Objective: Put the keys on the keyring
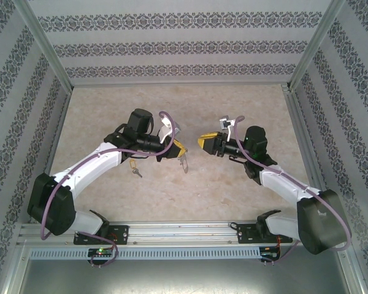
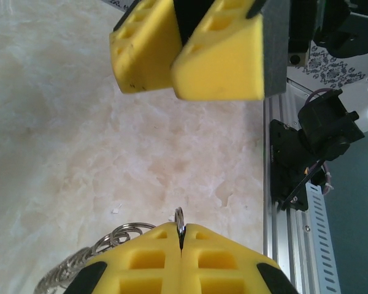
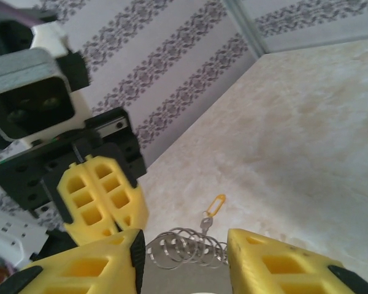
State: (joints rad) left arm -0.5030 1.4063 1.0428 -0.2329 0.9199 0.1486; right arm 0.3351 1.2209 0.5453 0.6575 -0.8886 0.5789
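Left gripper [image 2: 181, 245] is clamped tight on the keyring [image 2: 180, 219] above the table's [image 1: 245, 196] middle. Right gripper [image 3: 184, 242] is half open, empty. The key [image 1: 135, 171], seemingly, lies left of centre: 0 threaded

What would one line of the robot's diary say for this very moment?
left gripper: shut on keyring | right gripper: open, facing left gripper | chain: trailing from keyring

Table [image 1: 172, 104] showing beige marbling; walls [image 1: 172, 46] carrying grey damask stripes on wht; left gripper [image 1: 176, 149], right gripper [image 1: 200, 143] showing yellow w/ blk; keyring [image 2: 180, 219] glinting silver; cable [image 1: 44, 214] running purple.
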